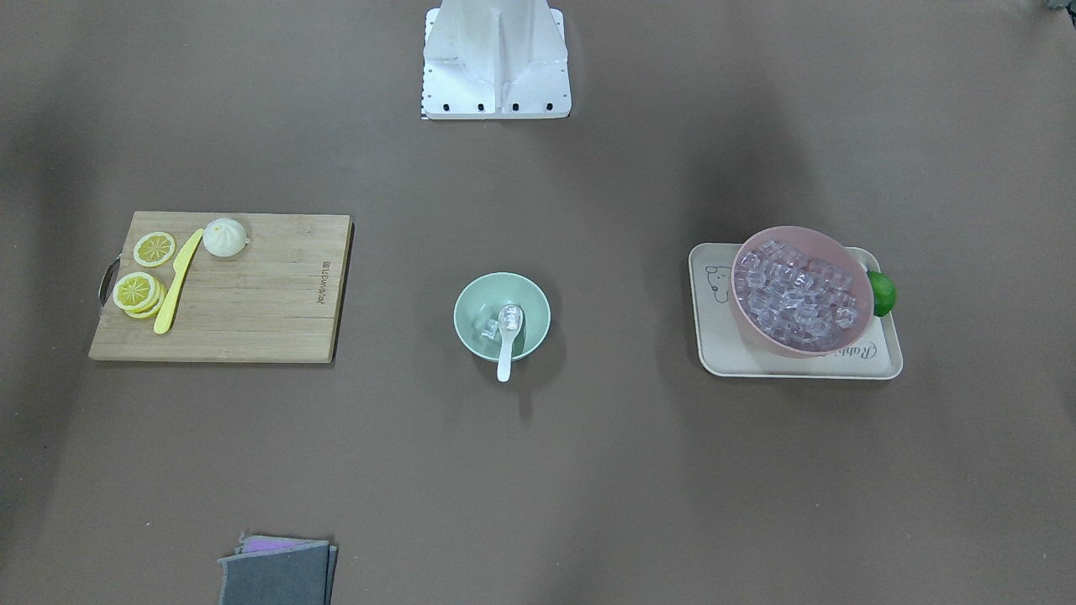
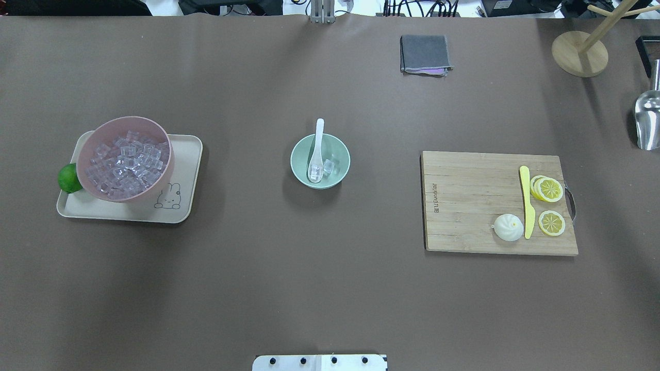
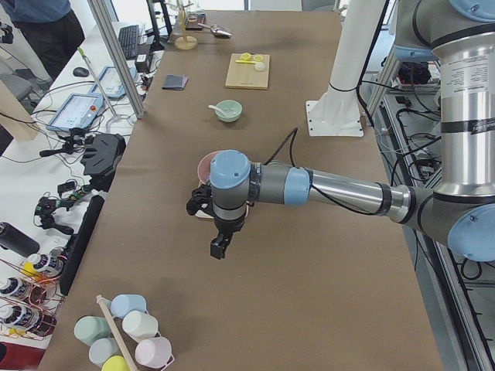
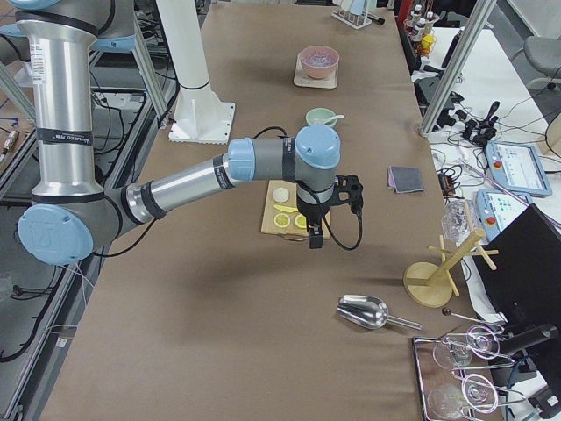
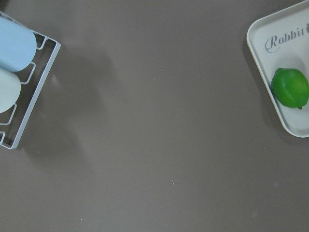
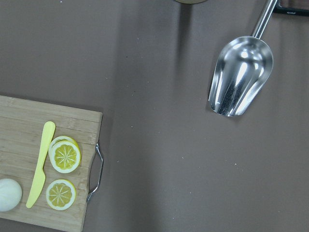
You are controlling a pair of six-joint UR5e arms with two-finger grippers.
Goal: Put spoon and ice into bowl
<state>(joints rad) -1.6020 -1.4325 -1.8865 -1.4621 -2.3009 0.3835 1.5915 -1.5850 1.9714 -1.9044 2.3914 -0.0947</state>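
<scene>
Presently, spoon [image 2: 316, 154] and ice [image 2: 330, 166] in bowl [image 2: 337, 149], handle at 12 o'clock overhead, well apart from my left gripper [image 3: 219, 249] and right gripper [image 4: 315, 239], jaw states impossible to tell.

Long brown table [image 2: 330, 288], white side desk [image 3: 19, 185], aluminium frame posts [image 3: 118, 62]

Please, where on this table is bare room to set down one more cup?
Bare table lies between the green bowl and the tray, and between that bowl and the cutting board. Crowded: the tray, with pink bowl and lime, and the board's handle end with lemon slices.
</scene>
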